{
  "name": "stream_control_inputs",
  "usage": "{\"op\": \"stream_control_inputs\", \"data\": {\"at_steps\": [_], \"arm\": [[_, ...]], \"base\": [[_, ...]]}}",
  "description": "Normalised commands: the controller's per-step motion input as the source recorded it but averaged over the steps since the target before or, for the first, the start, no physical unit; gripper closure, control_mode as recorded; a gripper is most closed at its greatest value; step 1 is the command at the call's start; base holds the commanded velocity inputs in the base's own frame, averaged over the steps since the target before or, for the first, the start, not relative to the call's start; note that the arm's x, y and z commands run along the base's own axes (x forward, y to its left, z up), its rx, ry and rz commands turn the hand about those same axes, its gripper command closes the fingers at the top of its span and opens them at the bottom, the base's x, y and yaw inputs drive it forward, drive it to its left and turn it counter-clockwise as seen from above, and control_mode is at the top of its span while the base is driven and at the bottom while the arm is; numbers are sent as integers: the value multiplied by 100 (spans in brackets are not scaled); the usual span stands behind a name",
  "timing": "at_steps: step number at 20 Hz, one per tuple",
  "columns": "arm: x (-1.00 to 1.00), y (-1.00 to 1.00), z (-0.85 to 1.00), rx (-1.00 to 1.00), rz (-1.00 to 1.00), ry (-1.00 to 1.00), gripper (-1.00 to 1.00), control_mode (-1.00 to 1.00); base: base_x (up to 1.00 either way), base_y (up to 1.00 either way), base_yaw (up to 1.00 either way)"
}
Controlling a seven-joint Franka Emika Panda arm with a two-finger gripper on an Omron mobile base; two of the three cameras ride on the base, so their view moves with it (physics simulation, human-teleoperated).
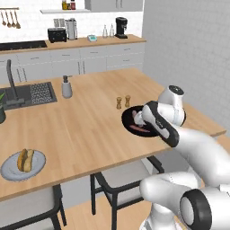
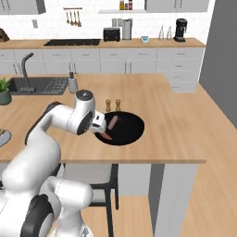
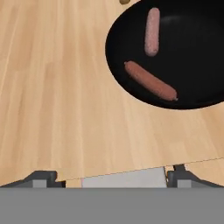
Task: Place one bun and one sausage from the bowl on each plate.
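Seen from behind the arm on its left, looking forward and down across the wooden tabletop [image 1: 85, 130] toward the sink corner and the back kitchen wall; from behind on its right, facing the same way, with the tabletop's near edge and right corner in frame. Shared between both: the black bowl [image 2: 127, 129] near the near edge. Close above the tabletop from the hand, looking down on the bowl's rim.
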Motion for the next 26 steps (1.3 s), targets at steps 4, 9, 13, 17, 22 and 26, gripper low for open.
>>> {"op": "stream_control_inputs", "data": {"at_steps": [4, 9, 13, 17, 22, 26], "arm": [[91, -11, 5, -13, -12, 6, -100, -100], [92, -47, -23, -1, -9, 13, -100, -100], [84, -14, -54, 0, 0, 10, -100, -100], [73, 0, -44, 0, 0, 1, -100, -100], [73, 0, -48, 0, 0, 0, -100, -100], [68, -2, -45, 0, 0, 0, -100, -100]], "base": [[0, 0, 0], [0, 0, 0], [0, 0, 0], [0, 0, 0], [0, 0, 0], [0, 0, 0]]}}
